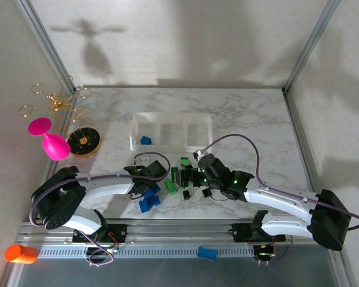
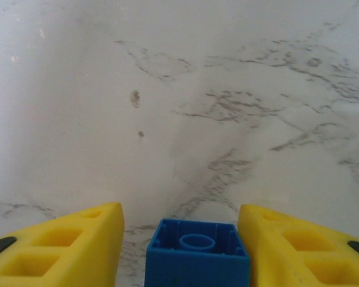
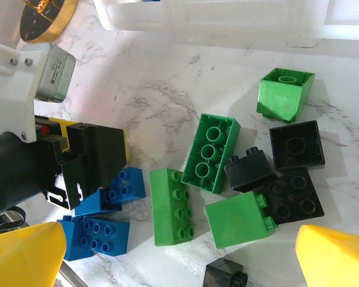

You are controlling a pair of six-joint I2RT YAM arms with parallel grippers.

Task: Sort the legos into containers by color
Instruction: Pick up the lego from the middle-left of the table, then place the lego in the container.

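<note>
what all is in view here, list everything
containers: three joined, clear, table centre
blue legos: about three, loose beside left end effector; one more in left compartment
green legos: four, loose in front of containers
black legos: five, mostly among the green
dish: one, black and gold, left side
pink goblet shape: one, left edge
gold wire stand: one, far left
orange cylinder: one, near-left corner
blue rounded piece: one, near edge
table: one, white marble
left end effector: yellow fingers, blue lego between them, grip unclear
right end effector: yellow fingers, open above the pile
</note>
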